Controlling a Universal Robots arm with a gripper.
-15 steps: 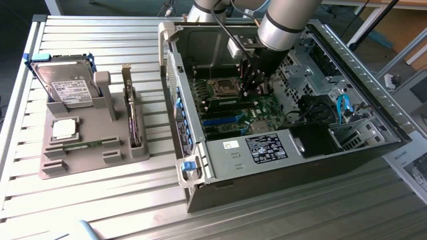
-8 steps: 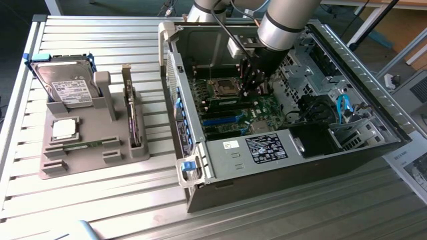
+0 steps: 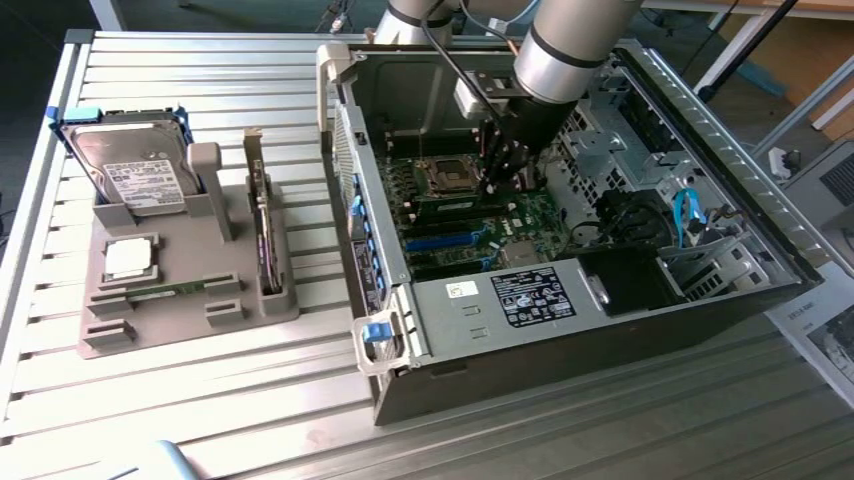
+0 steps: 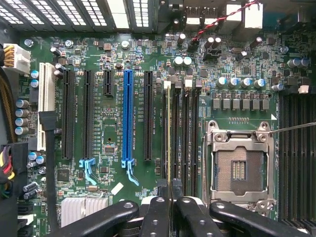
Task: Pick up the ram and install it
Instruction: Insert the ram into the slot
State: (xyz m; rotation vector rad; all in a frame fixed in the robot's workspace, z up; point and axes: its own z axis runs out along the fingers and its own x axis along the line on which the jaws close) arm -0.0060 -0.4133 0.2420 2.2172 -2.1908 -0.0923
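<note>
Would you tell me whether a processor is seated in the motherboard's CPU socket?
No, the CPU socket shows its bare contact field in the wrist view, with nothing seated on it.

A hard drive [image 3: 127, 168] stands in the grey holder [image 3: 180, 322]; the computer case [image 3: 561, 365] lies open.

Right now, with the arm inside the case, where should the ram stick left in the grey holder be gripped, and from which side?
Grip the spare ram stick by the middle of its long upper edge, coming straight down and clamping across its thin faces. It seems to sit on edge in a slot of the grey holder, whose blocks flank both ends, leaving just the top free.
</note>
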